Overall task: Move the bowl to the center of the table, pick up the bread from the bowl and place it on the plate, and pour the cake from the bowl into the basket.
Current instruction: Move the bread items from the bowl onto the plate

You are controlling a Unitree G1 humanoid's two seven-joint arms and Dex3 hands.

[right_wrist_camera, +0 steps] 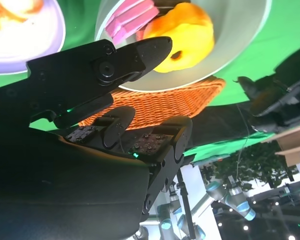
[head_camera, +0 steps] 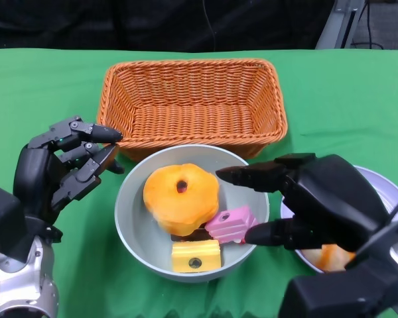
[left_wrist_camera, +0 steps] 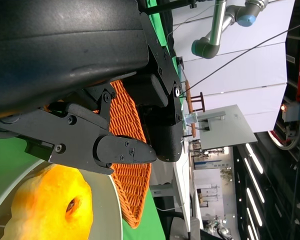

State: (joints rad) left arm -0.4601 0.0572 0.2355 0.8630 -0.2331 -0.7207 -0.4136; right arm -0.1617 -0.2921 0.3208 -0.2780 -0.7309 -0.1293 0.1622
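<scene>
Right hand [head_camera: 298, 205]: nearest the head camera, at the lower right; fingers spread apart and holding nothing, the upper ones reaching over the bowl's right rim toward the bread, a lower one pointing at the pink cake. It covers much of the plate.
Table [head_camera: 358, 93]: green cloth under everything.
Basket [head_camera: 192, 106]: orange wicker, rectangular, just behind the bowl (nothing shows inside it).
Bowl [head_camera: 136, 228]: grey, round, in front of the basket and between the two hands, its back rim close to the basket's front wall.
Left hand [head_camera: 63, 165]: at the bowl's left, fingers nearly together and extended toward the rim, holding nothing; whether the fingertips touch the rim cannot be told.
Plate [head_camera: 385, 185]: pale lilac, to the right of the bowl, mostly hidden behind the right hand; something orange lies on it.
Bread [head_camera: 180, 197]: orange-yellow, ring-like with a dark hole, lying in the bowl on top of the cakes.
Pink cake [head_camera: 231, 224]: in the bowl by its right side, just beside the bread.
Yellow cake [head_camera: 196, 256]: in the bowl at its front, below the bread.
</scene>
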